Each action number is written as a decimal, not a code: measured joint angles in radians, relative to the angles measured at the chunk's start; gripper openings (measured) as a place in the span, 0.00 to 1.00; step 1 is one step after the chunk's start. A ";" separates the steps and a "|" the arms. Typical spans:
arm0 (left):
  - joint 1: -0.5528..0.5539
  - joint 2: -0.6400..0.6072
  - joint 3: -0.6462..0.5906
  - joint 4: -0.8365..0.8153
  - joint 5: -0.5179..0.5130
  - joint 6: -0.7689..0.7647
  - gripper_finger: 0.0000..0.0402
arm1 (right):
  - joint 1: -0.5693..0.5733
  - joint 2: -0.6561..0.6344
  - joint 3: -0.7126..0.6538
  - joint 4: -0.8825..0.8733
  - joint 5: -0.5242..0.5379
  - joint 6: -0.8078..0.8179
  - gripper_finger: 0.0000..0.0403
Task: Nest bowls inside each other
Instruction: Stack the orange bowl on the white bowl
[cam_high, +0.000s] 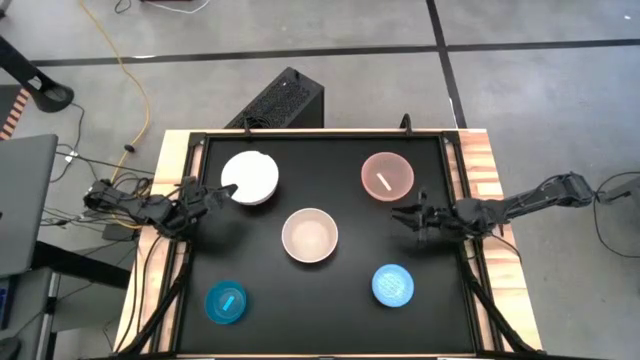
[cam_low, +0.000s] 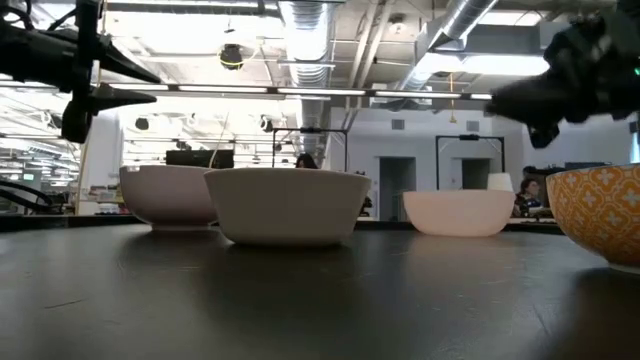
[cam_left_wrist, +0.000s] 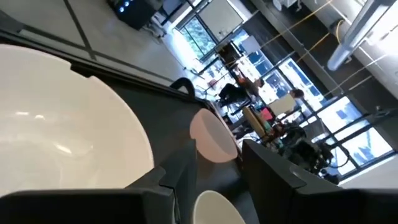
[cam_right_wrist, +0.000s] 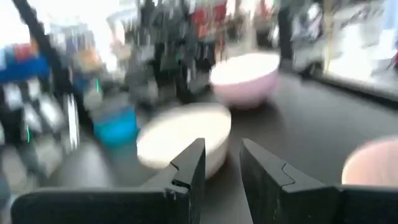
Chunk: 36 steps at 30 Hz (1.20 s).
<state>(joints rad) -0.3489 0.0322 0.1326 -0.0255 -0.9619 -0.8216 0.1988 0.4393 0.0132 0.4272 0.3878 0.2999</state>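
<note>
Five bowls stand apart, each on its base, on the black table top (cam_high: 330, 320). They are a white bowl (cam_high: 250, 178) at the far left, a pink bowl (cam_high: 387, 175) at the far right, a cream bowl (cam_high: 310, 236) in the middle, a teal bowl (cam_high: 227, 301) at the near left and a light blue bowl (cam_high: 393, 285) at the near right. My left gripper (cam_high: 222, 192) hovers open above the table at the white bowl's left rim (cam_left_wrist: 74, 124). My right gripper (cam_high: 402, 216) hovers open between the pink and light blue bowls and points at the cream bowl (cam_right_wrist: 180, 140).
Wooden rails (cam_high: 480, 160) frame the black top on the left and right. A black box (cam_high: 285, 100) stands on the floor beyond the far edge, with cables by the left side. Bare table lies between the bowls and along the near edge.
</note>
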 joint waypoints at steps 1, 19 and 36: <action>0.001 0.002 0.000 0.003 0.003 0.000 0.29 | -0.010 -0.001 0.012 0.010 0.018 0.012 0.29; 0.364 0.194 0.048 0.072 0.345 0.488 0.29 | -0.367 0.280 0.599 -0.813 0.234 0.406 0.29; 0.588 0.461 0.307 -0.174 0.408 0.584 0.46 | -0.728 0.526 0.709 -1.063 -0.065 0.429 0.52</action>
<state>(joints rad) 0.2390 0.4928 0.4392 -0.1993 -0.5542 -0.2381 -0.5294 0.9657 0.7219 -0.6362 0.3225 0.7285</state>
